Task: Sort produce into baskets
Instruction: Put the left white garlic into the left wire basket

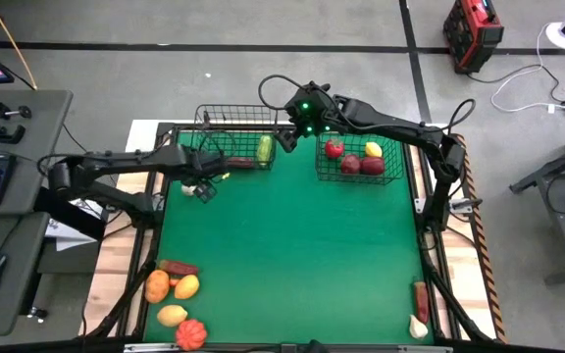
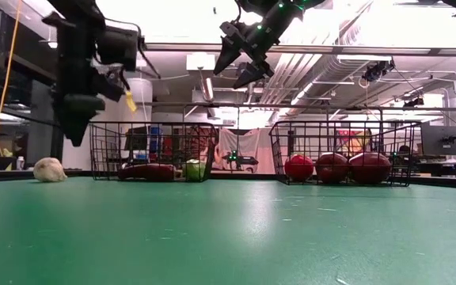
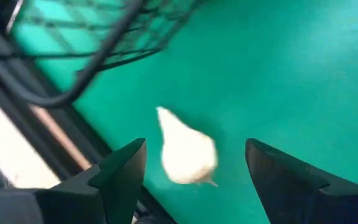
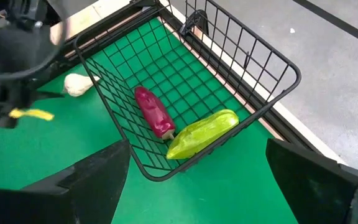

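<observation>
1. The green table [image 1: 292, 255] carries two wire baskets along its far edge.
2. Left basket [image 1: 235, 147]: a maroon pepper [image 4: 153, 112] and a green one [image 4: 202, 134]. Right basket [image 1: 361, 157]: red and yellow fruit.
3. Left hand [image 3: 194, 171], partly open and empty, hovers over a white garlic bulb [image 3: 185, 149] just outside the left basket.
4. Right hand [image 4: 194, 180], open and empty, hangs above the gap between the baskets.
5. Roughly half seems sorted; eight pieces wait along the near edge.

The table top [image 1: 282, 255] is bright green. Both wire baskets are black: the left basket [image 4: 241, 93] holds a dark red pepper [image 4: 154, 112] and a yellow-green one [image 4: 204, 134]. The garlic [image 3: 185, 152] is creamy white. The right basket [image 1: 392, 162] holds red fruits [image 1: 361, 165] and a yellow one [image 1: 373, 149].
</observation>
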Motion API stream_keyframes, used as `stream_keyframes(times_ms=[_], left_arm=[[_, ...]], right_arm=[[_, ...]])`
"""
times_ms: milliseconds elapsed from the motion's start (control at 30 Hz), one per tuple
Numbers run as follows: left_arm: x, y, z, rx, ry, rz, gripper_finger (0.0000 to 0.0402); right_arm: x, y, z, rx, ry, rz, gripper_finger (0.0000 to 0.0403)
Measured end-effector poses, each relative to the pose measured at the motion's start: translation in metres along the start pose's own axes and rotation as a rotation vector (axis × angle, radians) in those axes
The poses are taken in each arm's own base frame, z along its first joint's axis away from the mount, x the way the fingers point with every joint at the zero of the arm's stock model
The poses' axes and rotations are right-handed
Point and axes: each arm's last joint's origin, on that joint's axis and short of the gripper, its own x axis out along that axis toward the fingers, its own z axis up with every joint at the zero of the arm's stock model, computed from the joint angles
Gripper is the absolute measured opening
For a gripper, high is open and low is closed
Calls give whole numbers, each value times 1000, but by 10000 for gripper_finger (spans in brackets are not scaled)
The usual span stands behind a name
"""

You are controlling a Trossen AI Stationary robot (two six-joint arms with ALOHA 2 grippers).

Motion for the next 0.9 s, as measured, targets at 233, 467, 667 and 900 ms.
stream_keyframes(times_ms=[233, 467, 667, 900], left_arm=[[-15, -21, -25, 159, 4, 10, 264], [5, -39, -33, 322, 122, 141, 264], [33, -46, -22, 449, 276, 215, 264], [54, -51, -16, 473, 373, 220, 264]], right_arm=[[0, -1, -1, 0, 5, -17, 369], [2, -1, 1, -9, -23, -41, 369], [8, -1, 1, -7, -28, -39, 369], [10, 0, 0, -1, -21, -38, 369]])
